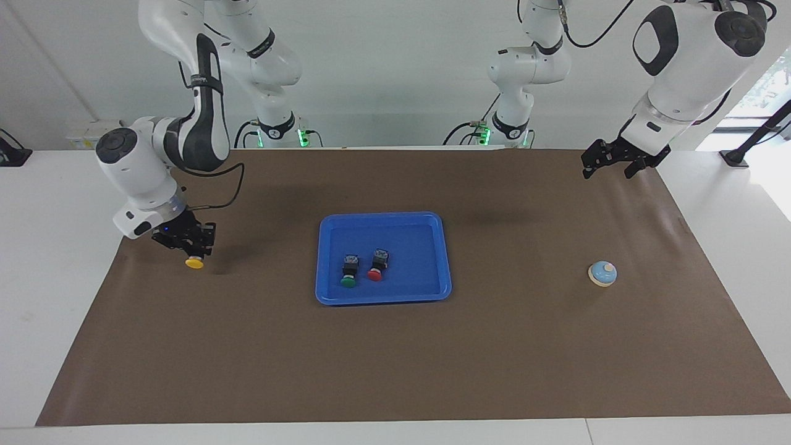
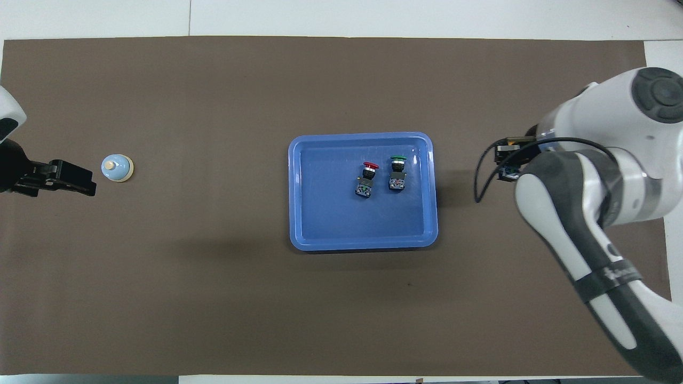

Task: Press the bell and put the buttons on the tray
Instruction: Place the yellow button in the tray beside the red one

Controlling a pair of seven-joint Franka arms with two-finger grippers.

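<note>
On the blue tray (image 1: 383, 293) we see the red button (image 1: 376, 266) and green button (image 1: 349, 272), our right gripper (image 1: 193, 250) clamped on the yellow button (image 1: 194, 262) above the mat, left gripper (image 1: 609, 162) waiting with fingers apart, bell (image 1: 602, 273) untouched.

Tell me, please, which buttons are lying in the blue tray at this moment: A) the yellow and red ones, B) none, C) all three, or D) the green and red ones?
D: the green button and red button lie in the tray, while the yellow button is at the right claw, out toward the right arm's end of the table.
</note>
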